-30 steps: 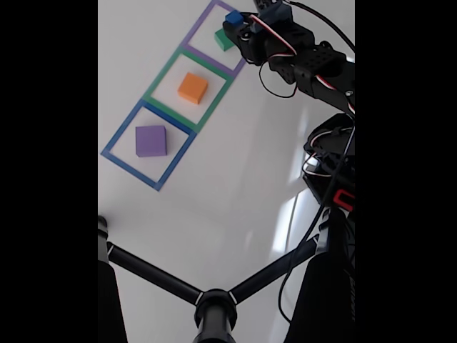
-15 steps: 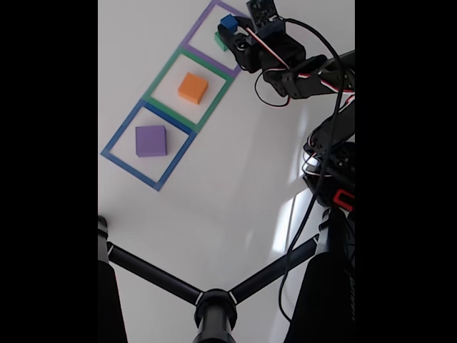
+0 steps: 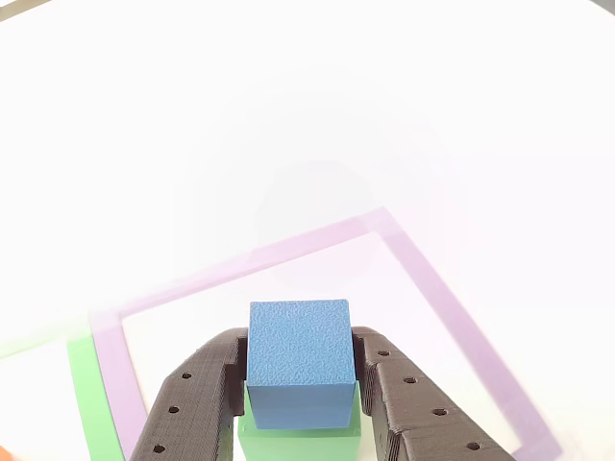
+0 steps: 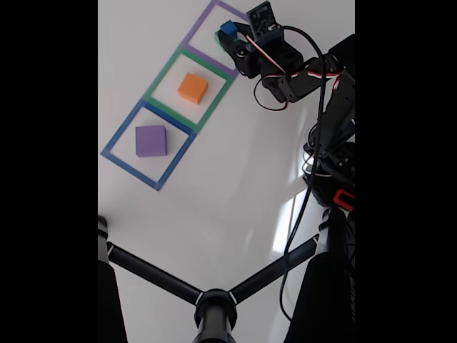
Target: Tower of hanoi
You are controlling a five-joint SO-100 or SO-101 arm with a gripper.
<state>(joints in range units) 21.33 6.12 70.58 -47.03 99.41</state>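
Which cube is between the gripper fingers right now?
The blue cube, sitting atop the green cube in the purple square. The orange cube and purple cube lie alone in other squares.

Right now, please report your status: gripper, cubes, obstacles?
Gripper shut on blue cube. Blue cube above green cube, purple square. Nothing blocking nearby.

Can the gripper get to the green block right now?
Probably not: the gripper is shut on the blue cube, and that cube sits right over the green block in the purple square.
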